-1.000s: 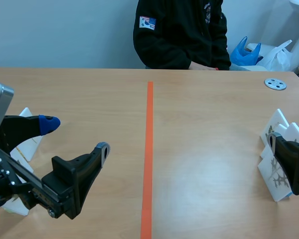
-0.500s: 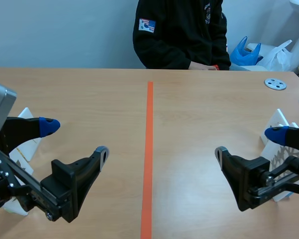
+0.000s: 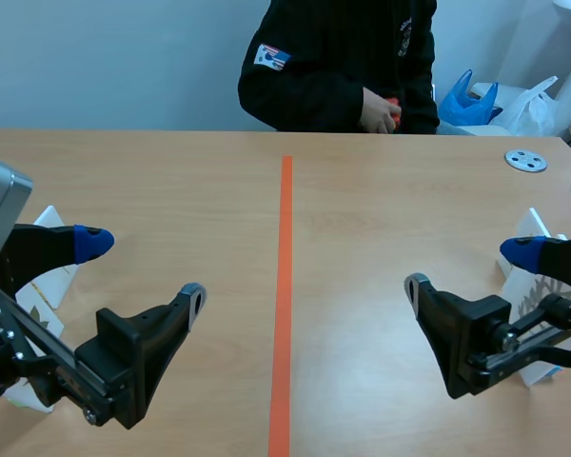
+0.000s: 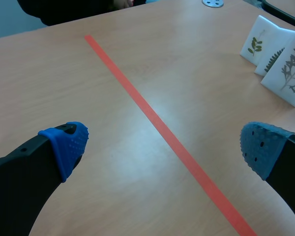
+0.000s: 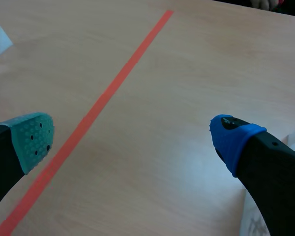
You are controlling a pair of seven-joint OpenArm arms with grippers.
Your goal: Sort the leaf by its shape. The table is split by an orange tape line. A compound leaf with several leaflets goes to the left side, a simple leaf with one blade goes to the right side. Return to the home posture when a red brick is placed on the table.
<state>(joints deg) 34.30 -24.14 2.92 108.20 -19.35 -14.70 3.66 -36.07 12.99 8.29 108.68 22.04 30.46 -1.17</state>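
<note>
- Left gripper [image 3: 145, 268] and right gripper [image 3: 466, 267]: fingers wide apart, nothing between them, one gripper on each side of the tape line [image 3: 285, 286].
- Leaf cards [image 3: 531, 231] stand just beside the right gripper's outer finger; more cards [image 3: 62, 281] stand beside the left's. No card lies ahead of either gripper.
- Step, as I judge it: nothing to sort. A hand [image 3: 379, 109] far ahead holds something red, possibly the brick.
- Next: I go to home posture if it lands.

Black throughout, the robot's left claw [image 3: 143, 271] carries blue dotted pads [image 4: 64, 142] on both thick fingers [image 3: 138, 338], its right claw [image 3: 468, 268] one blue and one grey-green, with a silver-grey box [image 3: 0, 195] mounted above the left wrist.
</note>
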